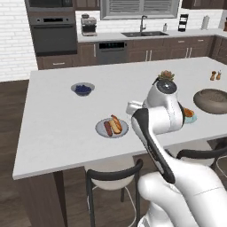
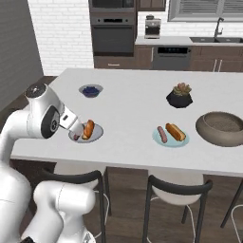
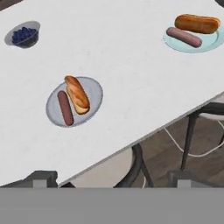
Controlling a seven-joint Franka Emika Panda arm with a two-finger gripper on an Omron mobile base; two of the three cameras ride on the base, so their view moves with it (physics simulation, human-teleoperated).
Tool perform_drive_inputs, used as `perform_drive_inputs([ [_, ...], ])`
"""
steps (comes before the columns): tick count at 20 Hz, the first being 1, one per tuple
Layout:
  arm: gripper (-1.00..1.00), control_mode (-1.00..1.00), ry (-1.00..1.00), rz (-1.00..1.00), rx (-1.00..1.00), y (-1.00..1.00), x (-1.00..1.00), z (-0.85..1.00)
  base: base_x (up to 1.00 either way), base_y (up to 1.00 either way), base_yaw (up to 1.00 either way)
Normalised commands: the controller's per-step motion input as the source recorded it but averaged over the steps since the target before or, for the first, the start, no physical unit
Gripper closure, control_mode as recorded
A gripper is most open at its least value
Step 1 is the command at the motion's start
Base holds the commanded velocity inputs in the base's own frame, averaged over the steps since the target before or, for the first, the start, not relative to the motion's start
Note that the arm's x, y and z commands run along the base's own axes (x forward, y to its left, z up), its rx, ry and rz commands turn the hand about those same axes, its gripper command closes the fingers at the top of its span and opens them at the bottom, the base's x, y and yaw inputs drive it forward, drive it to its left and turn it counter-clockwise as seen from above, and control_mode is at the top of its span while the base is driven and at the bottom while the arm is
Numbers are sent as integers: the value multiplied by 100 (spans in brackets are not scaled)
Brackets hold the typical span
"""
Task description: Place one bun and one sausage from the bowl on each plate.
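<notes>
Each plate carries one bun (image 3: 78,94) and one sausage (image 3: 65,107): grey plate (image 3: 93,105) near the worktop (image 3: 131,78) edge, teal plate (image 3: 214,41) beside the bowl (image 2: 223,128). End effector (image 3: 111,177) wide open, empty. Buns judged soft, light; best gripped mid-length across the sides.

two plates (image 3: 94,89), two buns (image 3: 77,94), two sausages (image 3: 65,107), one stone bowl (image 2: 223,128), one berry bowl (image 3: 24,36), one plant pot (image 2: 179,97)

White arm folded back at the elbow; end effector (image 3: 112,180) jaws wide apart, empty
</notes>
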Motion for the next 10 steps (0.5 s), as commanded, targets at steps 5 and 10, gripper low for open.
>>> perform_drive_inputs([
  [5, -100, -100, 3, 0, 0, 0, -100, -93, 0, 0, 0],
  [10, -100, -100, -8, 0, 1, 0, -100, -85, 0, 0, 0],
])
